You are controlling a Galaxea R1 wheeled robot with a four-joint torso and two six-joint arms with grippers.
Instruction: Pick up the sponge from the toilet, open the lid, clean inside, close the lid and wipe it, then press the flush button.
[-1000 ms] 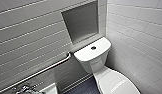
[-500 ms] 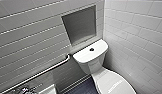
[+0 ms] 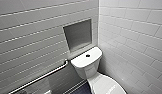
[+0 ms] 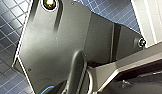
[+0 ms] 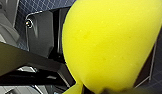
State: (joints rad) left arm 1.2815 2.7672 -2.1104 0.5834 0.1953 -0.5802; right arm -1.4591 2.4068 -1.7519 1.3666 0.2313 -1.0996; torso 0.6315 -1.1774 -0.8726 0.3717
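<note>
Sponge [image 5: 109, 42] is already off the toilet [image 3: 97, 75]. In rt wrist view it hangs bright yellow over blue floor tile [image 5: 42, 7] with its narrow end pinched, so right tool [image 5: 97, 90] reads as clenched on it. Left tool: empty, though whether it's open or closed can't be told; its wrist view has the robot's dark plate [image 4: 59, 45] w/ the same tile behind.

Head view: tank [image 3: 84, 63] sits a bit right of centre, flush button [image 3: 87, 55] on top. Wall niche [image 3: 78, 35] is at 11 o'clock from the tank, and grab bar [image 3: 44, 75] runs off toward 8 o'clock. Lid [image 3: 107, 86] lies flat over the bowl at 5 o'clock from the tank, front edge cut by the frame.

Pickup looks done; lid-opening is the step in hand, not yet begun. By my read, next move needs the robot closer & looking lower so the lid's front rim is reachable. Then a tool hooks under that rim & swings it up toward the tank w/o dropping the sponge.
</note>
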